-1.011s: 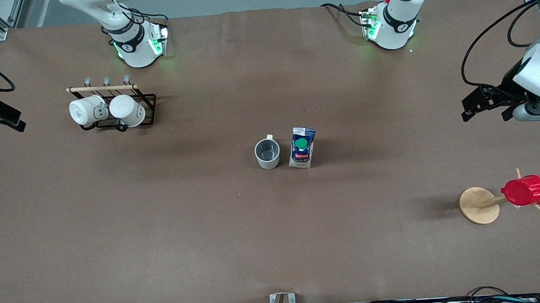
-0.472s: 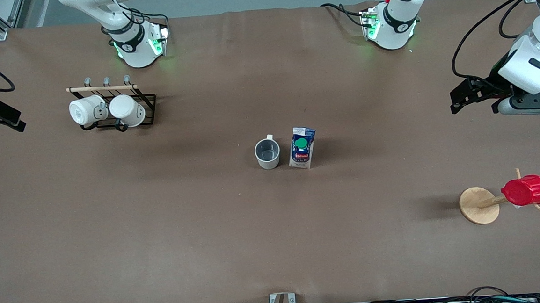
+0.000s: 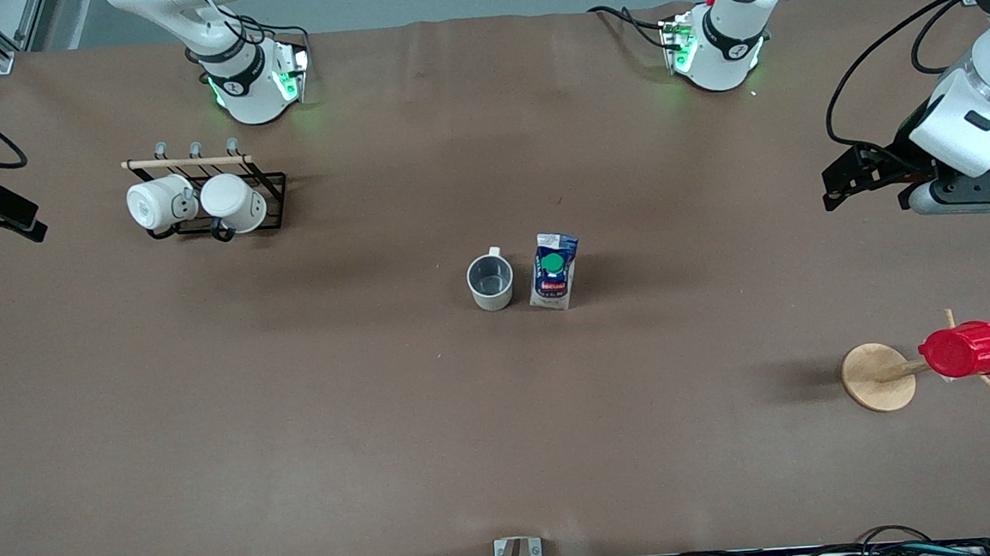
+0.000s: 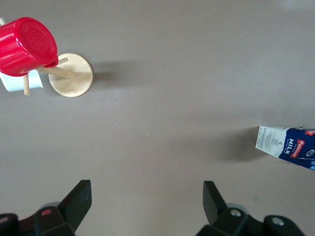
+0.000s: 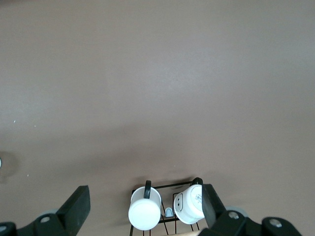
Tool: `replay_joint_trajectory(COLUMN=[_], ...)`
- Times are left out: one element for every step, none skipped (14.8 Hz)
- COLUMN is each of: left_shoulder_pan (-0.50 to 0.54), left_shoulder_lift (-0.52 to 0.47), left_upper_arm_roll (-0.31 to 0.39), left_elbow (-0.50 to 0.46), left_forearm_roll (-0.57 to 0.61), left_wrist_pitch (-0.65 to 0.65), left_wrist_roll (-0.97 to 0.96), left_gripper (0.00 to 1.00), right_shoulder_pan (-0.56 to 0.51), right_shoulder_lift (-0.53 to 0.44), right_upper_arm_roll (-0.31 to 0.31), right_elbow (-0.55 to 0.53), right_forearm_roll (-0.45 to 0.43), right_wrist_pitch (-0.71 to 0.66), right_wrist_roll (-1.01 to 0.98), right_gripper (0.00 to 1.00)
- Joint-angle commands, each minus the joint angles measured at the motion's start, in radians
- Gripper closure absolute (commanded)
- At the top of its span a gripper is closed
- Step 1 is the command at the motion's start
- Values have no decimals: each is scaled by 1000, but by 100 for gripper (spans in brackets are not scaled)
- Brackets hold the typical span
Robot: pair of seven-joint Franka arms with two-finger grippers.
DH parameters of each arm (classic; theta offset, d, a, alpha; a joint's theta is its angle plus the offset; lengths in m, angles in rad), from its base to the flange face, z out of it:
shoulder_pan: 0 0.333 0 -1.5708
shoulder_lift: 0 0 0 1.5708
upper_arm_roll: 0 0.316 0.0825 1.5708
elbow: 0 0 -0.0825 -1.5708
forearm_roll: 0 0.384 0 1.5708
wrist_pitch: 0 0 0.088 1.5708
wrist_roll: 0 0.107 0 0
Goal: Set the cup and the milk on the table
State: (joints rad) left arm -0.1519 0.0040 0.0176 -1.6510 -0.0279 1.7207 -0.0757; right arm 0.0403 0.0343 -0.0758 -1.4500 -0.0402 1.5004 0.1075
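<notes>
The cream-beige cup (image 3: pixel 490 282) stands upright in the middle of the brown table (image 3: pixel 383 422), its grey inside showing. The blue-and-white milk (image 3: pixel 554 271) with its green cap stands right beside it, toward the left arm's end. The carton's end also shows in the left wrist view (image 4: pixel 288 146). My left gripper (image 3: pixel 833 184) is open and empty over bare table at the left arm's end, as its wrist view (image 4: pixel 146 196) shows. My right gripper (image 3: pixel 23 223) is open and empty at the right arm's end of the table, over the mug rack in its wrist view (image 5: pixel 142 199).
A black wire rack (image 3: pixel 270 188) with two white mugs (image 3: pixel 198 202) stands at the right arm's end. A red ribbed cup (image 3: pixel 965 350) hangs on a wooden peg stand (image 3: pixel 875 378) at the left arm's end, nearer the front camera than the left gripper.
My left gripper has shifted a little toward the robots' bases and toward the table's middle. The cup, the milk and the right gripper have not moved.
</notes>
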Motion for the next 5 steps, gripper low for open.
replay_joint_trajectory(left_shoulder_pan=[11,9,9,9,11], left_shoulder_lift=[4,4,4,2,2], left_upper_arm_roll=[-11,-13,-13,-14,-15], left_elbow=[11,11,10,10,10], left_forearm_roll=[-10,-12,-10,-10,-10], left_wrist_pitch=[3,3,5,5,3], left_wrist_roll=[-13,-25,-27,-27,-24], left_gripper=[0,0,0,0,0], right_shoulder_pan=[-14,-14,-14,-14,-16], right_shoulder_lift=[-2,-2,-2,-2,-2], right_upper_arm_roll=[5,5,4,4,4], right_elbow=[3,3,3,3,3], right_forearm_roll=[19,19,19,19,19], right_wrist_pitch=[-9,-8,-8,-9,-9], right_wrist_roll=[-12,-12,-12,-12,-12], right_gripper=[0,0,0,0,0])
